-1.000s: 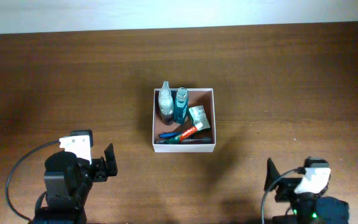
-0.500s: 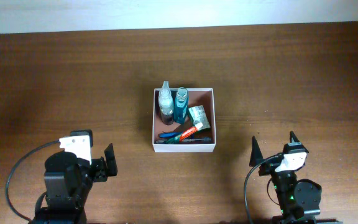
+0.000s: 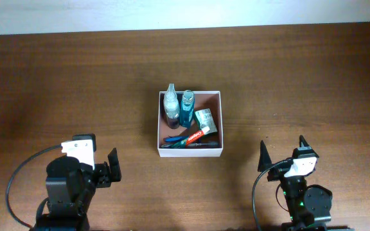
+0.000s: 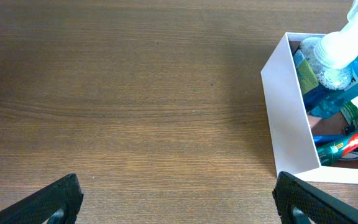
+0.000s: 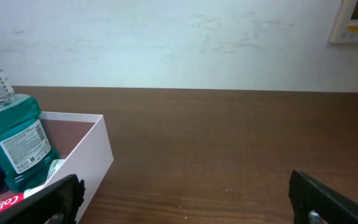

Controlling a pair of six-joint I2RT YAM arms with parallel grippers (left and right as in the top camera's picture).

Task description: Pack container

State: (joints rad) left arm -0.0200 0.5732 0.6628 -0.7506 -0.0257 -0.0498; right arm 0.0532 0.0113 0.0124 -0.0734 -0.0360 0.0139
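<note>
The container (image 3: 191,152) is a square white box with a pinkish-brown inside, at the table's middle. It holds a clear spray bottle (image 3: 171,102), a teal mouthwash bottle (image 3: 187,108), a red toothpaste tube (image 3: 194,135), a green-white packet (image 3: 205,120) and a blue toothbrush (image 3: 174,138). My left gripper (image 3: 111,168) is open and empty, down left of the container; its wrist view shows the container's wall (image 4: 289,118). My right gripper (image 3: 281,157) is open and empty, down right; its wrist view shows the container's wall (image 5: 92,158) and the mouthwash bottle (image 5: 17,142).
The dark wooden table (image 3: 76,83) runs to a pale wall (image 5: 179,43) at the far edge. A wall device (image 5: 356,22) shows at the top right of the right wrist view.
The right arm swung left from the table's lower right corner and turned its fingers up toward the container; since half a second ago nothing has moved. The left arm stayed still.
</note>
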